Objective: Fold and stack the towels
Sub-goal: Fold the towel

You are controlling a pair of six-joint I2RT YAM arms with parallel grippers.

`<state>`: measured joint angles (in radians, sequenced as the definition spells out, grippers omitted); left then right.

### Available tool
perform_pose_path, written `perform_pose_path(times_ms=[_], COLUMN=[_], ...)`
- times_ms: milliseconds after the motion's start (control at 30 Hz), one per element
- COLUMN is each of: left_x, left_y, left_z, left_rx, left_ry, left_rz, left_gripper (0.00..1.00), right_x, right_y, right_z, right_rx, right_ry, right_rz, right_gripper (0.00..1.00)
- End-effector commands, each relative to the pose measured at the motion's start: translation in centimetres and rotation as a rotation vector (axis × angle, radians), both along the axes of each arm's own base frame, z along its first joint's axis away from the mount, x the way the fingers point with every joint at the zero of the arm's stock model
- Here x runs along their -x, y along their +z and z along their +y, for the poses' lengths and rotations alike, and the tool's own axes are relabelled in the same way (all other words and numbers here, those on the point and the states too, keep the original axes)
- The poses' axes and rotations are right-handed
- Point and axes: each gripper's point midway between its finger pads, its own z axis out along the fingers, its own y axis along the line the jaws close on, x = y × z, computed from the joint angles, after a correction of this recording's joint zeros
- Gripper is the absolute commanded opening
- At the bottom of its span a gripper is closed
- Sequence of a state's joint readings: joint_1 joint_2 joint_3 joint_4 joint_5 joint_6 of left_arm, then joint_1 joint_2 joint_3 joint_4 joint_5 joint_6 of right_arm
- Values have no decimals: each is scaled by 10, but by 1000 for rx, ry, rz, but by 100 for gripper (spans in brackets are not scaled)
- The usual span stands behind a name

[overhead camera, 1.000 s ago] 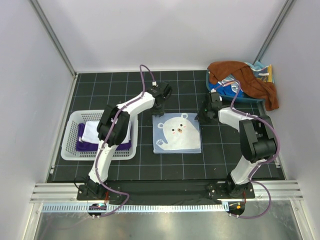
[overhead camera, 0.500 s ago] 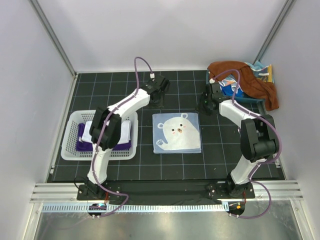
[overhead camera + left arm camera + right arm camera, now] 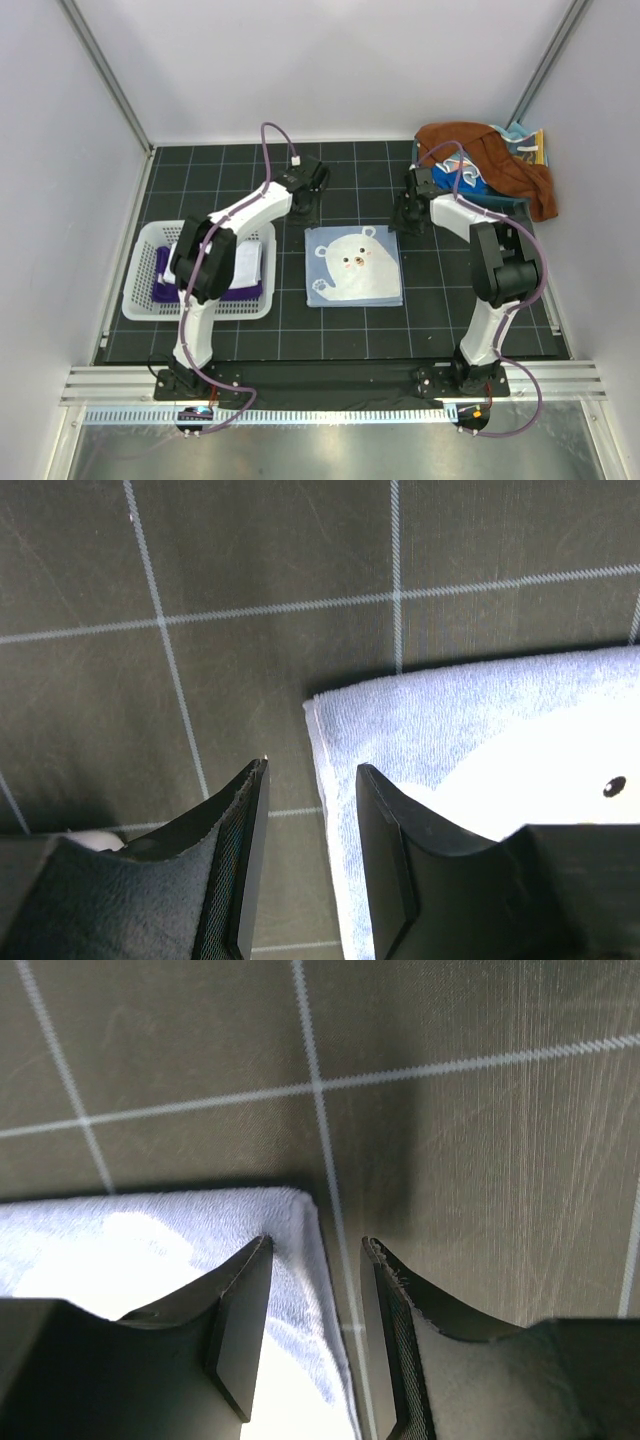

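Blue towel (image 3: 354, 265): folded square, white bear face up.
Left gripper (image 3: 312, 772): spread, empty.
Right gripper (image 3: 318, 1244): spread, empty.

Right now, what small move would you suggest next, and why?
Probably lower the left gripper onto the left edge of the bear towel and grip it. The towel lies folded; the jaws of that gripper and the right gripper stand open, empty, at its far corners; the white basket sits to its left.
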<state>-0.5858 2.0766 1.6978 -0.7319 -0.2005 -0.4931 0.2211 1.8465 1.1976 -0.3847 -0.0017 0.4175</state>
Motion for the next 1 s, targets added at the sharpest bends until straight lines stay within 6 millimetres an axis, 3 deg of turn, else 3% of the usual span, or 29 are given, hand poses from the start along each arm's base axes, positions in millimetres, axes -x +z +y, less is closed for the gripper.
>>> perform_pose_path(times_ms=[0,433,967], left_x=[-13,-14,-12], left_y=[-1,-36,-52], left_z=[-4,0,-2], left_rx=[39,22,49], left_ry=[-6,18,32], left_rz=[-25,19,21], left_gripper=[44,43,39], right_x=[-14,-24,-31], right_y=[3,1,-2], right_z=[-4,-5,0], right_rx=[50,58,45], right_ry=[0,-25,-25], right_rz=[-17,-33,-41], right_gripper=[47,42,38])
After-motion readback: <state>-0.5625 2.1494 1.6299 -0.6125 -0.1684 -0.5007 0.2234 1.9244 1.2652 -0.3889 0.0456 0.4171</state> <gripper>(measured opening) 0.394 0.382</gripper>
